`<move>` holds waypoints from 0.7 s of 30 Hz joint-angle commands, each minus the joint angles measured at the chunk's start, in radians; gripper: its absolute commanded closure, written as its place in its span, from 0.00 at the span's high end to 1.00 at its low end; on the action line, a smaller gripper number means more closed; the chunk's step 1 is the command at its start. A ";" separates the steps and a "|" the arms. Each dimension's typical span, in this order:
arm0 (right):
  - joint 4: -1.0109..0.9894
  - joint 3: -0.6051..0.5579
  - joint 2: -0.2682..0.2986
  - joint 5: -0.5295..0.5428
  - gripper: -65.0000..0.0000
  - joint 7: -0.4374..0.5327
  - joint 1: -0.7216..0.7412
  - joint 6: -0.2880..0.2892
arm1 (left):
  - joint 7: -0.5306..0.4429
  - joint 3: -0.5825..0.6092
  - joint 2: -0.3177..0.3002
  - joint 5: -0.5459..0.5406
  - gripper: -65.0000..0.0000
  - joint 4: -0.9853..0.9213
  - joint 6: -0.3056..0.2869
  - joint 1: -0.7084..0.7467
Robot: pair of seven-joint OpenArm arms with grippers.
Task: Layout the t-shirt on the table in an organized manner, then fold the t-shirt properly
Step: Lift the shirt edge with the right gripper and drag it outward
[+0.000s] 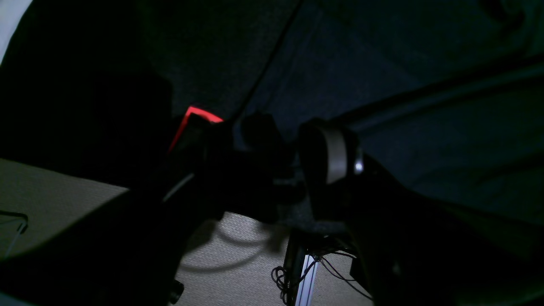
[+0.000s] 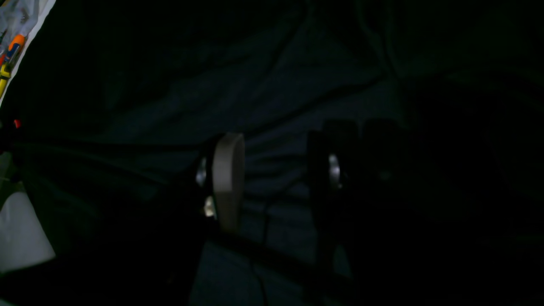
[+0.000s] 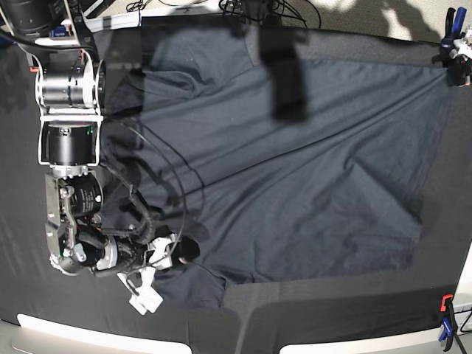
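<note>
The dark navy t-shirt [image 3: 295,184] lies spread wide over the table [image 3: 346,310], creased, with one corner near the front left. My right gripper [image 3: 179,251] hovers over that lower left edge. In the right wrist view its fingers [image 2: 229,178] stand apart, and the wrinkled t-shirt [image 2: 272,110] shows in the gap, so the right gripper [image 2: 278,174] is open. My left arm [image 3: 284,74] is over the shirt's far right corner. The left gripper [image 1: 293,146] is open with nothing between its fingers, with the t-shirt [image 1: 382,85] behind it.
A red clamp [image 1: 196,115] sits by the table edge beside the left gripper, with floor and a table leg [image 1: 304,276] below. Blue clamps [image 3: 453,40] hold the far right corner, and a red and blue clamp [image 3: 446,317] the near right. Tools [image 2: 10,51] lie off the table.
</note>
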 commanded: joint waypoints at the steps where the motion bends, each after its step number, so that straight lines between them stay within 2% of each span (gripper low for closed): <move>1: 0.019 0.005 0.006 0.000 0.37 0.014 0.038 0.009 | -0.027 -0.009 -0.019 -0.013 0.42 0.016 -0.001 0.003; 7: 0.019 0.005 0.006 -0.095 0.37 0.013 0.035 0.009 | -0.123 -0.009 -0.019 -0.013 0.41 0.016 -0.005 0.003; 9: 0.019 0.005 0.006 -0.093 0.37 0.013 0.035 0.009 | -0.169 -0.009 -0.019 -0.013 0.41 0.016 -0.035 0.003; 14: 0.026 0.005 0.005 -0.010 0.37 0.013 0.034 0.009 | -0.193 -0.009 -0.019 -0.013 0.41 0.016 -0.122 -0.011; 21: 0.214 0.005 0.006 0.059 0.37 0.013 -0.047 0.009 | -0.259 -0.005 -0.019 -0.013 0.32 0.024 -0.122 -0.047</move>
